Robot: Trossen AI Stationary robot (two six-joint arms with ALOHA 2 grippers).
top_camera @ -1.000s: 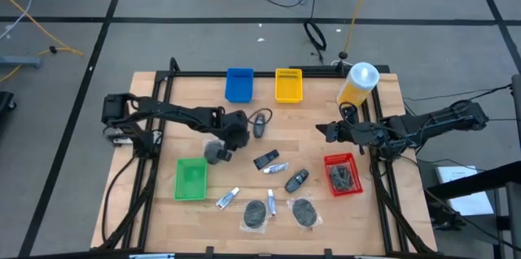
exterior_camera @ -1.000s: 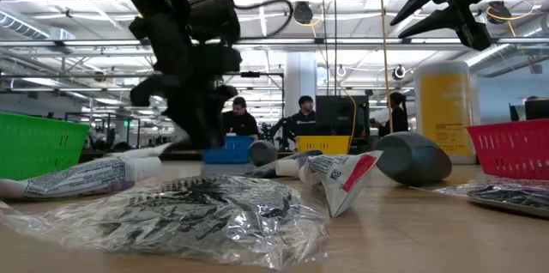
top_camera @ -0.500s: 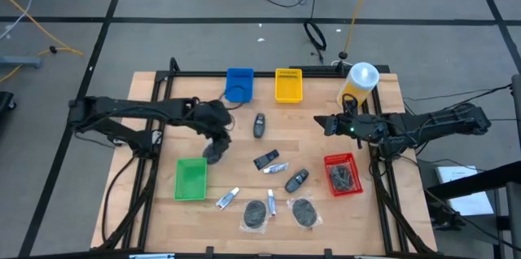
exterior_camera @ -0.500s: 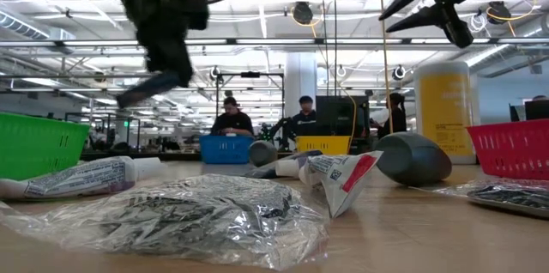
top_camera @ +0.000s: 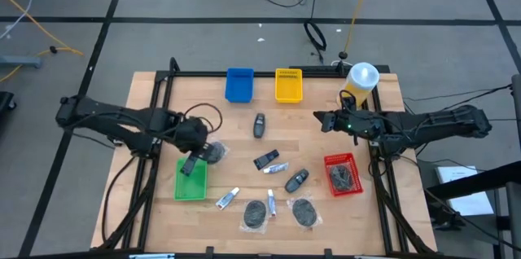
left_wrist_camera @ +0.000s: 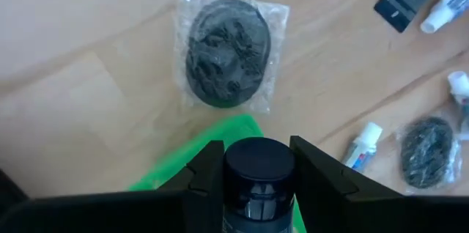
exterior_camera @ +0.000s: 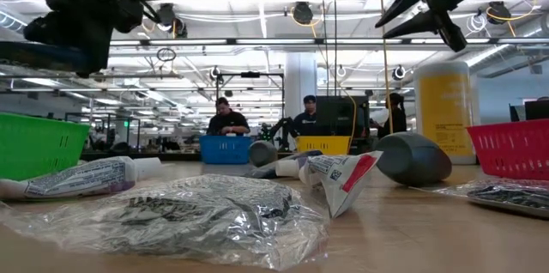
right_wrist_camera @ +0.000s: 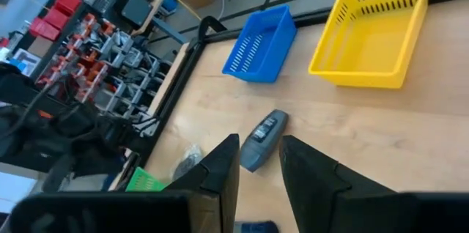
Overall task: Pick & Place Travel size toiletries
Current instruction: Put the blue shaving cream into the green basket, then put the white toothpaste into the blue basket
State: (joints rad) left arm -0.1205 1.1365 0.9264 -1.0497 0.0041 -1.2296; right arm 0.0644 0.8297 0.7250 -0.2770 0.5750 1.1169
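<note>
Green bin edge under L end effector.

The left gripper, clamped on a dark cylinder, now hangs over the green bin, away from mid-table.

Left tool hangs over the green bin, clamping a dark object; right tool hovers raised, well right of it, fingers slightly apart.

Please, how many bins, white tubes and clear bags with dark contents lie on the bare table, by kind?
Bins: 4
White tubes: 3
Clear bags: 3
Total: 10
</note>
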